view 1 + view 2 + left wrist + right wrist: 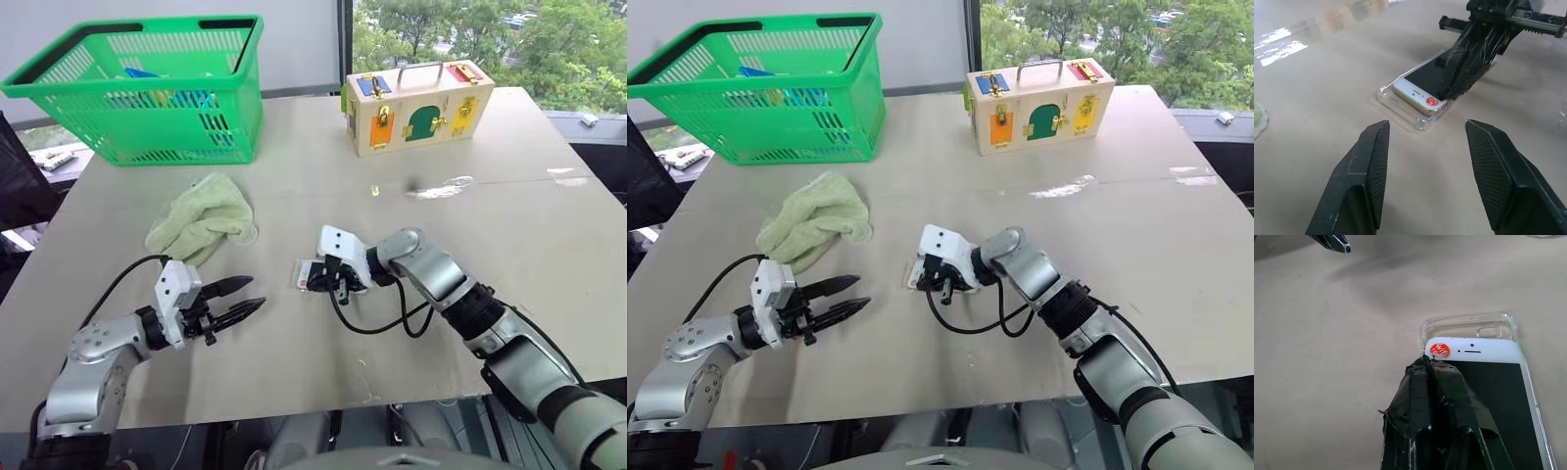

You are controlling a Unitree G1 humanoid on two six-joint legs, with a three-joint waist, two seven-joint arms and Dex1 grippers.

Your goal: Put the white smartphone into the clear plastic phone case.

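The right claw (1436, 363), fingers pinched together and gripping nothing, is pressing its tips on the white smartphone (1422, 83), likely seating it into the clear plastic phone case (1469, 325) mid-bench. The left claw (238, 301) is hovering half-open and empty at nine o'clock of the phone. The beige bench (509, 235) is sitting by a window.

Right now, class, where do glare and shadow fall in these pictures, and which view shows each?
Left eye view: bright window glare streaks the table. Left wrist view: the right gripper casts a soft shadow beside the clear plastic phone case. Right wrist view: a faint shadow lies beyond the white smartphone.
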